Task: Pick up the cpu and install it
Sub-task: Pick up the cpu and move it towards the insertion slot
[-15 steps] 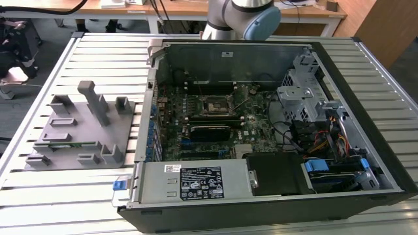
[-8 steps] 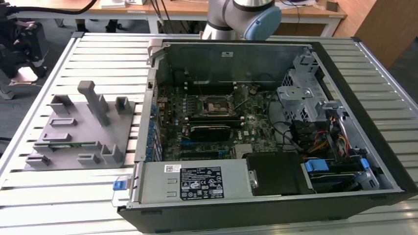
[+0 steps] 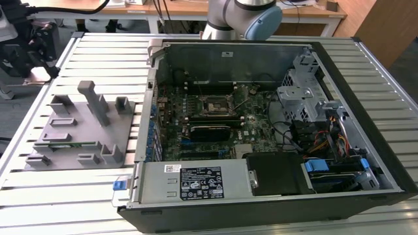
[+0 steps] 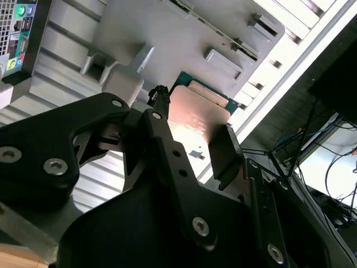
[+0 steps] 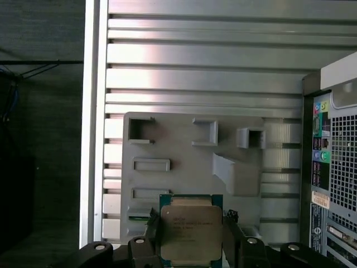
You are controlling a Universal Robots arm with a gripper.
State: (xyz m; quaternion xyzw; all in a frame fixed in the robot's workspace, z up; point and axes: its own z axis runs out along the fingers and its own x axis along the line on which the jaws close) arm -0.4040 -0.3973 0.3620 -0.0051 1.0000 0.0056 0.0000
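Observation:
In both wrist views my gripper (image 5: 191, 241) (image 4: 192, 139) is shut on the cpu (image 5: 191, 229) (image 4: 196, 114), a flat square chip with a silver-grey top and a green edge. One black finger (image 5: 152, 234) presses each side of it. The cpu hangs well above the grey plastic tray (image 5: 184, 162) (image 4: 150, 33), whose blocks and slots lie below it. In the exterior view the tray (image 3: 124, 132) rests on the slatted table at the exterior view's left. The open computer case (image 3: 365, 122) lies beside it, with the black square socket (image 3: 214, 105) on its motherboard. A part of the arm (image 3: 242, 17) shows at the far edge.
The case wall (image 3: 149, 98) stands between tray and motherboard. Inside are a drive cage (image 3: 300, 95), cables (image 3: 320, 142) and a power supply (image 3: 196, 182). The case's rear ports (image 5: 323, 151) sit beside the tray. Dark floor (image 5: 39, 139) lies past the table's edge.

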